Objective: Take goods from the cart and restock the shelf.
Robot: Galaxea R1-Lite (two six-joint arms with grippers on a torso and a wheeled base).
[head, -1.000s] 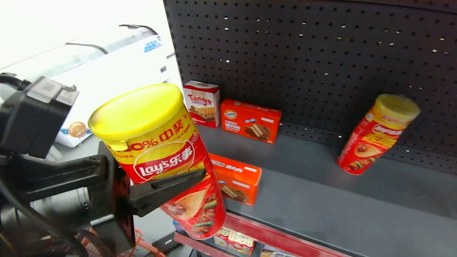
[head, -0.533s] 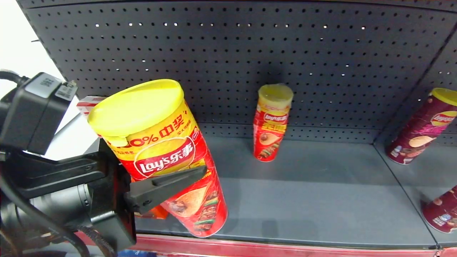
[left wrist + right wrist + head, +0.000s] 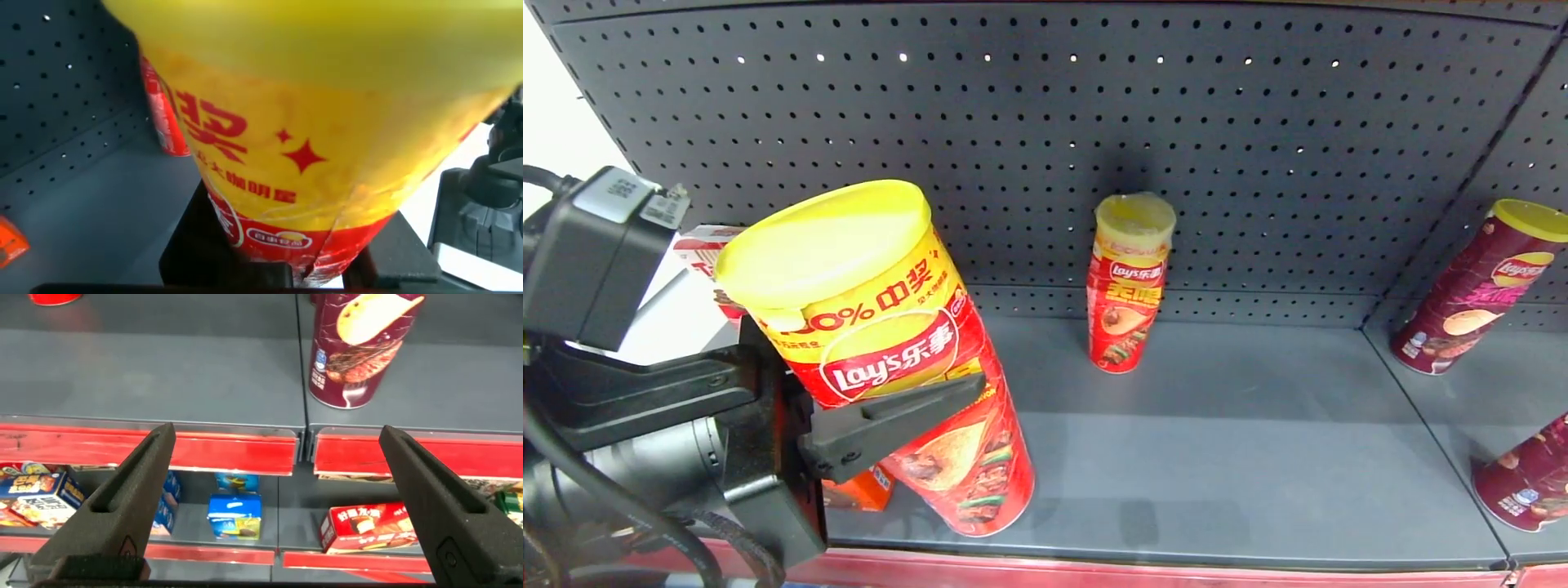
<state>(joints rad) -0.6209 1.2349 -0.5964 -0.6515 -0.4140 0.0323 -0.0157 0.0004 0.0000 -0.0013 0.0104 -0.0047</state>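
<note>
At 9 o'clock over the shelf (image 3: pixel 1217 457) front, clamped mid-body in the left pincer (image 3: pixel 931 392): chip can (image 3: pixel 874 327), long axis tilted, yellow lid toward 11 o'clock, base toward 5; right pincer (image 3: pixel 278 433) spread wide.

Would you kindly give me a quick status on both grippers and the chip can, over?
Left gripper shut on red chip can, held at shelf front. Right gripper open, empty. Second red can stands at shelf back; nothing between.

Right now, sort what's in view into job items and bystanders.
Job: held can, left gripper, shelf.
Just lying about: red can at the back, purple cans, orange box, lower boxes.
</note>
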